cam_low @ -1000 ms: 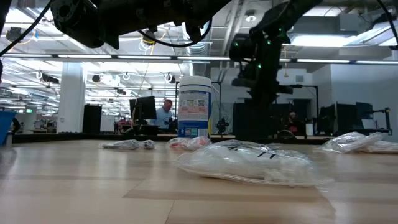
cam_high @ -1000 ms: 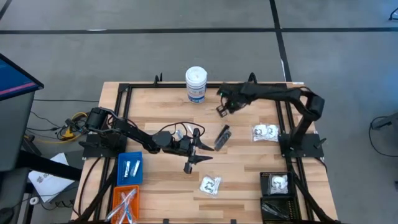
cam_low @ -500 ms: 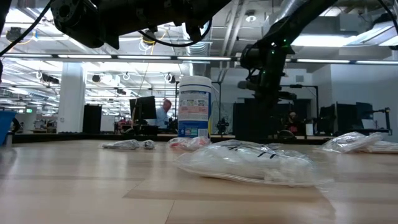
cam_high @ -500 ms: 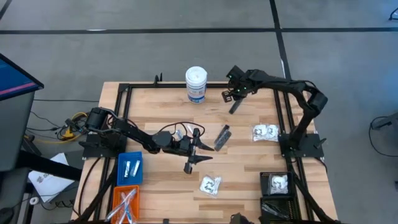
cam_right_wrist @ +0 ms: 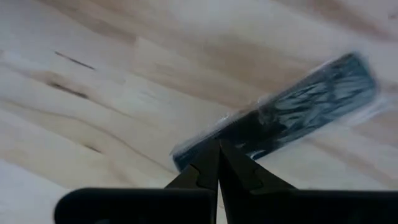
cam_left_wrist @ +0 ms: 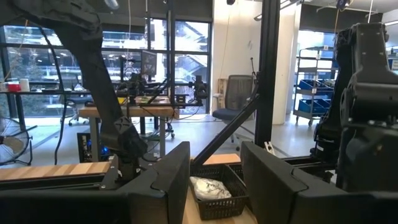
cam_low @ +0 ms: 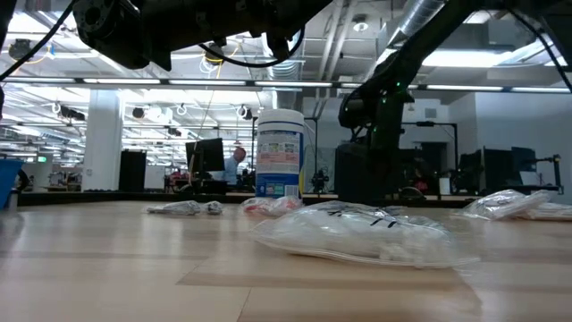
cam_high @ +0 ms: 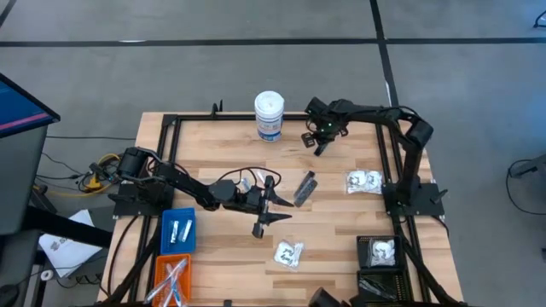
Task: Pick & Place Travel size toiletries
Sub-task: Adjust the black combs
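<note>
Wooden table (cam_high: 213, 145), 3 clear packets, right end effector (cam_high: 319, 147) closed, left end effector (cam_high: 263, 215) apart, empty.

High view overhead; low view table-level; both share white canister (cam_high: 269, 115).

You're in a robotics lab set in a big open-plan office or industrial hall. Wood tabletop (cam_high: 341, 226) sits in a black metal frame (cam_high: 166, 128) on grey concrete floor (cam_high: 256, 68) with dark tape lines. Cables (cam_high: 98, 170) bunch on the floor beside it. Look across the table: exposed ducts (cam_low: 420, 13) and strip lights on the ceiling, rows of desks with monitors (cam_low: 204, 154), a person (cam_low: 234, 164) seated far back. Left wrist view gives you big windows (cam_left_wrist: 186, 43), an office chair (cam_left_wrist: 231, 99), another workbench (cam_left_wrist: 130, 112) with gear, and shelving with blue bins (cam_left_wrist: 311, 106).
</note>
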Motion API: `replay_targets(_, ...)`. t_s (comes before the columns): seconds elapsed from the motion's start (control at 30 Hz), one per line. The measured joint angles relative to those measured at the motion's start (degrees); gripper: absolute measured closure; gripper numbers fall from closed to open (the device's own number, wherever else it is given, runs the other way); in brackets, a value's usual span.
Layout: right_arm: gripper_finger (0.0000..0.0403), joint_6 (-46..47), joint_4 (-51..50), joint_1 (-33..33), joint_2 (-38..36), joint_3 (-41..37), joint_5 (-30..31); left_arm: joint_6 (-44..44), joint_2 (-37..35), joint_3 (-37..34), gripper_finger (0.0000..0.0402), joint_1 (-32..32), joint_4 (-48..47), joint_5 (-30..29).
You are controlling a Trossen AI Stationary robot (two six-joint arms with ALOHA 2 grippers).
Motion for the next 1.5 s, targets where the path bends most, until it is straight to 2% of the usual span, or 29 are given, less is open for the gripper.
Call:
replay_targets(0.3,0.0403,-1.5,-2.8,0.6,2.5,0.0,-3.2,0.0,0.0,0.0,0.0266,0.0,0.0,0.0)
replay_targets(1.07,0.0403,-4.1,-10.9,14.3,2.5,0.1,-7.6,0.0,0.0,0.0,0.0266,0.0,0.0,0.0)
replay_targets(1.27,0.0403,-4.0,-13.4,14.9,1.9,4.5,-4.2,0.0,0.0,0.0,0.0266,0.0,0.0,0.0)
replay_targets(1.4,0.0403,-0.8,-13.0,12.5,2.2,8.8,0.9,0.0,0.0,0.0,0.0266,0.0,0.0,0.0)
replay_targets(1.5,0.0403,0.4,-13.4,9.9,2.6,9.4,0.8,0.0,0.0,0.0,0.0266,0.0,0.0,0.0)
